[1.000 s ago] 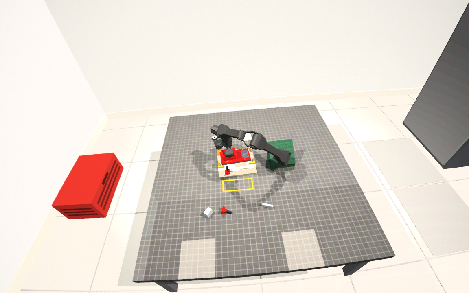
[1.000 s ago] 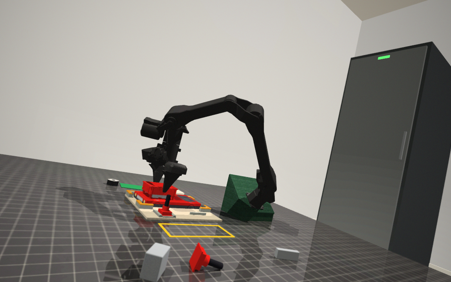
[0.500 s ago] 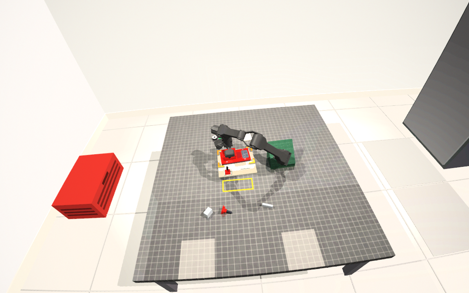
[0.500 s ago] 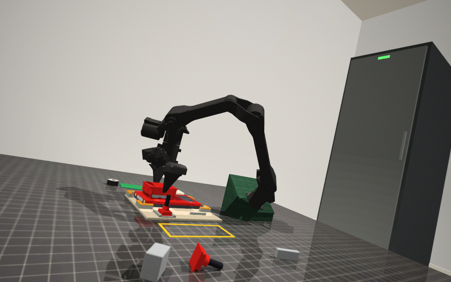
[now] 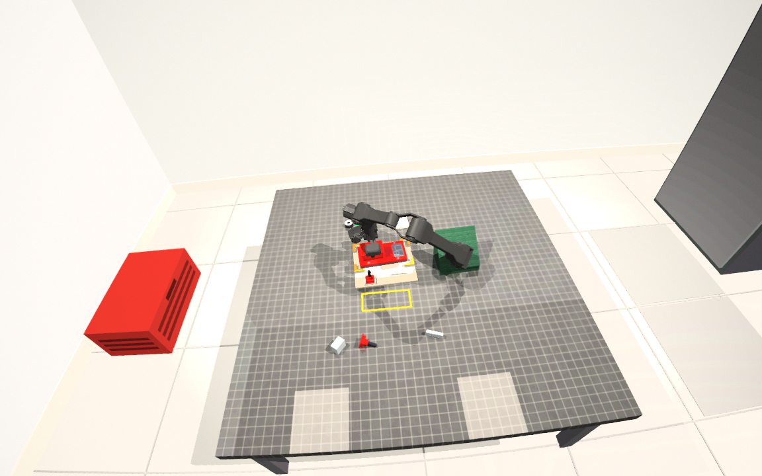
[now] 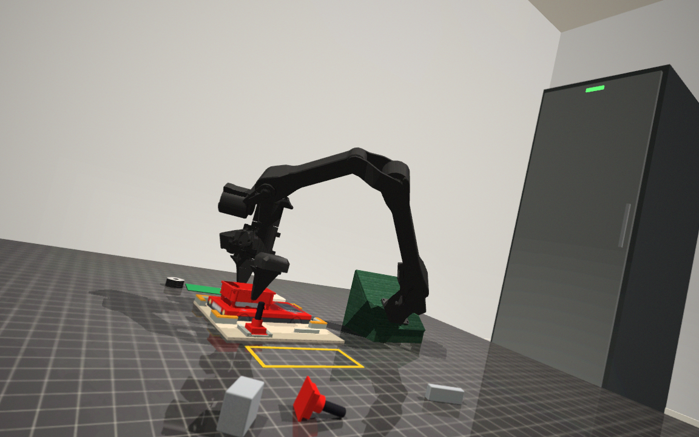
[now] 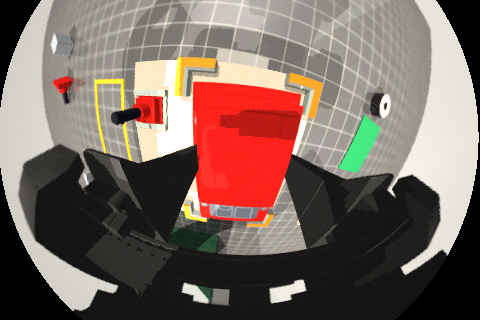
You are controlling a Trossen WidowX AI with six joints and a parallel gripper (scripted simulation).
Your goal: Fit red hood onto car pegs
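My gripper [image 6: 249, 288] [image 7: 243, 152] is shut on the red hood [image 6: 243, 291] [image 7: 242, 170], one finger on each side. The hood is upright over the left part of the red chassis [image 5: 393, 254] [image 6: 287, 311], which sits in the beige jig [image 5: 395, 278] [image 6: 319, 335] [image 7: 154, 72]. In the exterior view a narrow pale band shows between the hood's lower edge and the deck. The hood looks roughly lined up with the chassis in the wrist view. The engine block, pegs and corner holes are hidden, so I cannot tell whether the pegs are in the holes.
A red piece with a black handle [image 5: 369, 278] [image 6: 256, 328] [image 7: 150, 110] stands on the jig. Beyond are a yellow outline [image 6: 314, 366], a fallen red piece [image 6: 307, 402], a grey block [image 6: 240, 402], a grey bar [image 6: 444, 393], a green block [image 5: 458, 237] and a black-and-white roll [image 7: 383, 105].
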